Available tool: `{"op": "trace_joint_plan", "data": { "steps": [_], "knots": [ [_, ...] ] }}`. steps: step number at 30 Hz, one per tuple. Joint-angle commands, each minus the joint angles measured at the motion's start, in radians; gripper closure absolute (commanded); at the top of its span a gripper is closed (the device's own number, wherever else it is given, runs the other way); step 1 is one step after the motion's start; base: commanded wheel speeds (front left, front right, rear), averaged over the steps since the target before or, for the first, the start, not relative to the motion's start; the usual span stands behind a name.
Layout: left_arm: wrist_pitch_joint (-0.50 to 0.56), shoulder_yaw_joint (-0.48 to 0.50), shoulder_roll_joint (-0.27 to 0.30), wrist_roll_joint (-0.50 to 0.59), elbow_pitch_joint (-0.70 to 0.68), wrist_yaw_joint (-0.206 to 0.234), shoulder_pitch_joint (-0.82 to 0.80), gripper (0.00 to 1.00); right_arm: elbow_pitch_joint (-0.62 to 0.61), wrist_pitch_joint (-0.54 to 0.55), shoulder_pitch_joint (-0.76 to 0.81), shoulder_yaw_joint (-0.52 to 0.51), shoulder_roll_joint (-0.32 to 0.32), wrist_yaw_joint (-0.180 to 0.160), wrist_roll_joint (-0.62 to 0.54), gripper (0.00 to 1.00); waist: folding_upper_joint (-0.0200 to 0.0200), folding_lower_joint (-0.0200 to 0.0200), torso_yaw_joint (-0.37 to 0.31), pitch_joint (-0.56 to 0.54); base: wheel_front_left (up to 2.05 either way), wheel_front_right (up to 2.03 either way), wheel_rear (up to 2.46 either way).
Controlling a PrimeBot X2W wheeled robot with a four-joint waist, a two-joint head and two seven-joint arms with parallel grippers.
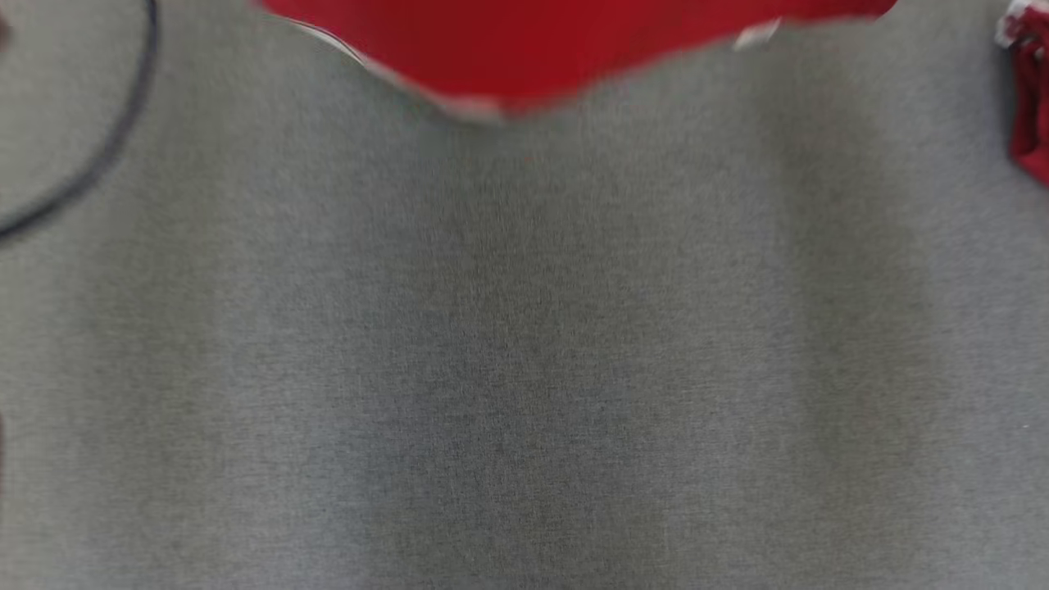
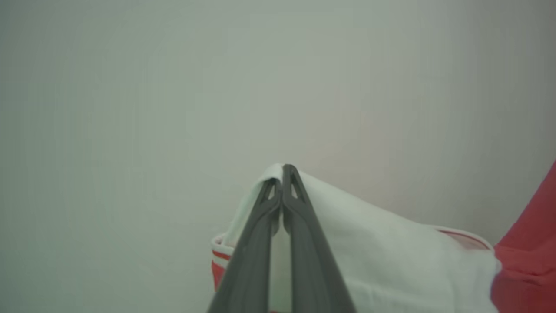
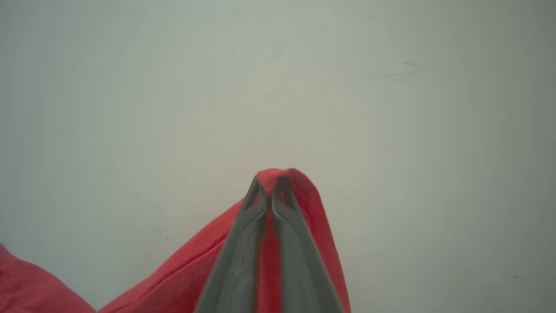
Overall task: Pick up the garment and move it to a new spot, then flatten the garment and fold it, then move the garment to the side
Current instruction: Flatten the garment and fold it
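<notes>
Left claw (image 2: 282, 170): fingers together, clamped on white fold of red-and-white garment (image 2: 391, 256). Right claw (image 3: 273, 180): fingers together, clamped on red fold of garment. Head view blurred: garment at far edge of grey table (image 1: 524, 369), centre. Red cloth piece (image 1: 1031, 106) far right. Dark curved line (image 1: 123, 123) far left.

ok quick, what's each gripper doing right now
Left gripper: shut on a white part of the garment.
Right gripper: shut on a red fold of the garment.
</notes>
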Motion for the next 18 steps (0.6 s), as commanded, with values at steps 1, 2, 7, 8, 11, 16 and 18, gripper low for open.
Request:
{"op": "trace_joint_plan", "data": {
  "steps": [1, 2, 7, 8, 11, 16, 18],
  "knots": [
    [-0.007, -0.001, 0.003, 0.009, 0.04, -0.007, -0.086, 1.0, 0.036, 0.009, -0.081, 0.005, -0.014, -0.003, 0.011, 1.0, -0.0003, -0.0004, -0.007, 0.182, 0.0, 0.0, 0.0],
    [-0.011, -0.007, 0.009, 0.024, 0.066, -0.005, -0.135, 1.0, 0.055, 0.01, -0.133, 0.001, -0.017, -0.003, 0.019, 1.0, -0.0003, -0.0004, -0.005, 0.194, 0.0, 0.0, 0.0],
    [-0.042, -0.026, 0.001, 0.031, 0.209, -0.005, -0.355, 1.0, 0.155, 0.017, -0.336, 0.013, -0.035, -0.003, 0.012, 1.0, -0.0003, -0.0004, 0.004, 0.242, 0.0, 0.0, 0.0],
    [-0.049, -0.034, -0.004, 0.031, 0.239, -0.005, -0.392, 1.0, 0.176, 0.017, -0.369, 0.018, -0.039, -0.003, 0.007, 1.0, -0.0003, -0.0004, 0.005, 0.248, 0.0, 0.0, 0.0],
    [-0.078, -0.048, -0.017, 0.015, 0.319, -0.004, -0.487, 1.0, 0.245, 0.014, -0.457, 0.023, -0.047, -0.003, -0.005, 1.0, -0.0003, -0.0004, 0.008, 0.264, 0.0, 0.0, 0.0],
    [-0.114, -0.099, -0.031, 0.023, 0.424, -0.005, -0.597, 1.0, 0.356, -0.006, -0.553, 0.047, -0.048, -0.003, -0.02, 1.0, -0.0003, -0.0004, 0.012, 0.287, 0.0, 0.0, 0.0],
    [-0.122, -0.11, -0.032, 0.02, 0.442, -0.005, -0.615, 1.0, 0.373, -0.006, -0.566, 0.055, -0.05, -0.003, -0.023, 1.0, -0.0003, -0.0004, 0.012, 0.289, 0.0, 0.0, 0.0]
  ]
}}
